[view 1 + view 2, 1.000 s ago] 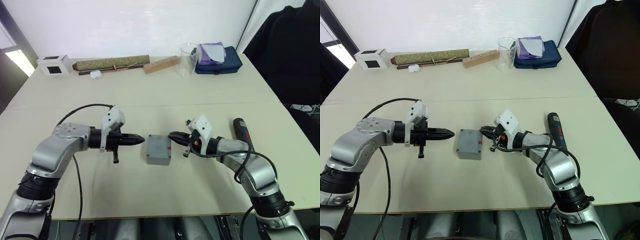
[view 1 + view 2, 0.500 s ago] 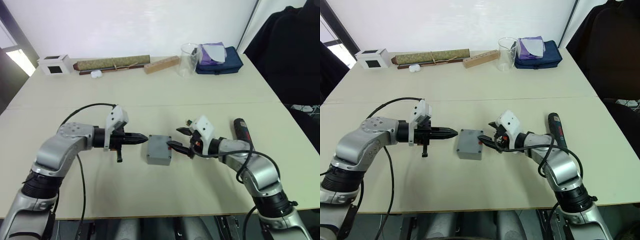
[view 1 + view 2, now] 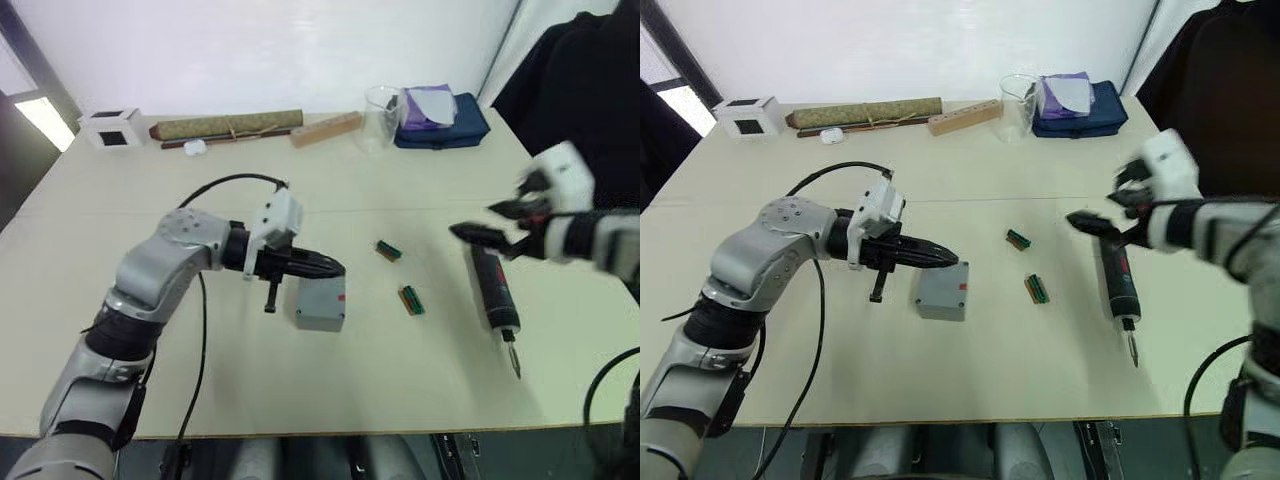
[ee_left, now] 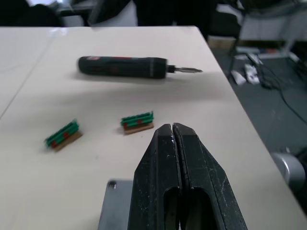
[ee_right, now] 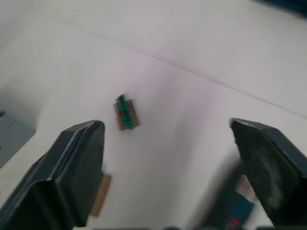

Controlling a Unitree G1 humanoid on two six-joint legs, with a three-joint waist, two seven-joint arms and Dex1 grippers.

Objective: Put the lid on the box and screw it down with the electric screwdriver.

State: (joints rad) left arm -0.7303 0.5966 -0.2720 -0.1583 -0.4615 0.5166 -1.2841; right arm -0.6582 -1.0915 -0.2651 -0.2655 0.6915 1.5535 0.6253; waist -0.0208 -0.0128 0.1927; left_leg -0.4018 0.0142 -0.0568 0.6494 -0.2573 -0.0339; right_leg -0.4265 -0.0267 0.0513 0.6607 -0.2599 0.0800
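**benchbot_dan:** So where's everything sitting? The box (image 3: 942,291) is mid-table with the lid (image 3: 321,296) looking already seated on top, grey and closed up, small red mark on the side facing the camera. The left gripper (image 3: 936,257) is clenched tight with nothing in it, its tip over the box's far top edge; can't tell if it's actually touching. The electric screwdriver (image 3: 1115,279) lies flat off to the robot's right, well apart from the box, bit pointing toward the near table edge. The right gripper (image 3: 478,237) hangs above its butt end, jaws spread wide, empty.

**torx_fan:** I'd grab the screwdriver around the fat middle of the barrel. It's a stiff round stick, probably a bit weighty, and smooth enough that I'd guess it rolls or twists in two-finger jaws if you pinch near either end. Stay off the thin metal bit. The box looks like light hard plastic, so it'll likely skate on that table once the bit pushes down; the left arm should pin it.

**benchbot_dan:** Any branding? I see a red patch on the screwdriver's barrel but can't read it. Two little green connector pieces (image 3: 1018,239) (image 3: 1037,288) lie between box and tool; no writing there either.
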